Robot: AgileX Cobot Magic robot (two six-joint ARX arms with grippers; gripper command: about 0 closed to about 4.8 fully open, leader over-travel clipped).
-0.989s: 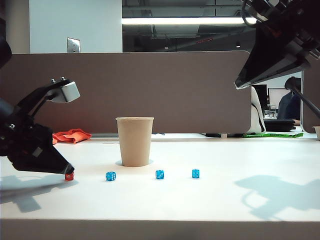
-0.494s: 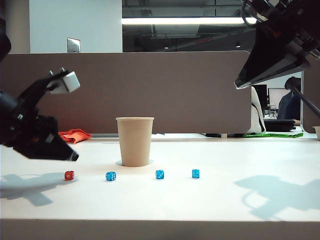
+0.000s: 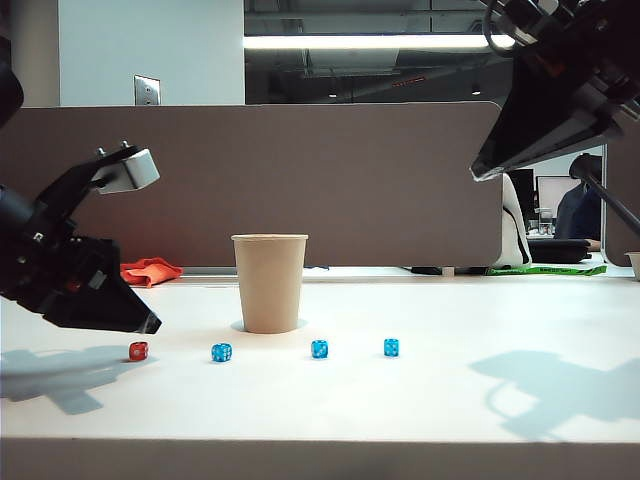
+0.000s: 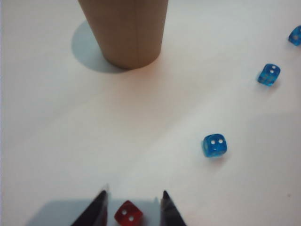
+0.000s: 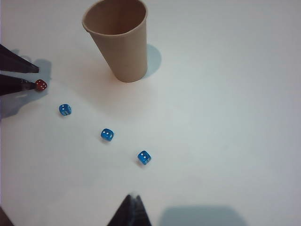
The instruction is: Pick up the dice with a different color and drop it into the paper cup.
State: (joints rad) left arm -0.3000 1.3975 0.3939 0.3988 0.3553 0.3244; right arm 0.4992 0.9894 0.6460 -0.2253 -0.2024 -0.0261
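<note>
Left wrist view puts the red die (image 4: 129, 216) on the white surface (image 4: 56, 141) between the spread fingers of the left gripper (image 4: 133, 207), unheld, well short of the paper cup (image 4: 126, 29). So nothing's done yet: grasp, carry and drop all remain. Right gripper (image 5: 131, 212) hangs high, fingers together, empty.

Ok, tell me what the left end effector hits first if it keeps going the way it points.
Probably the red die: it lies on the table between the open left end effector's fingertips, just ahead; depth is uncertain.
</note>
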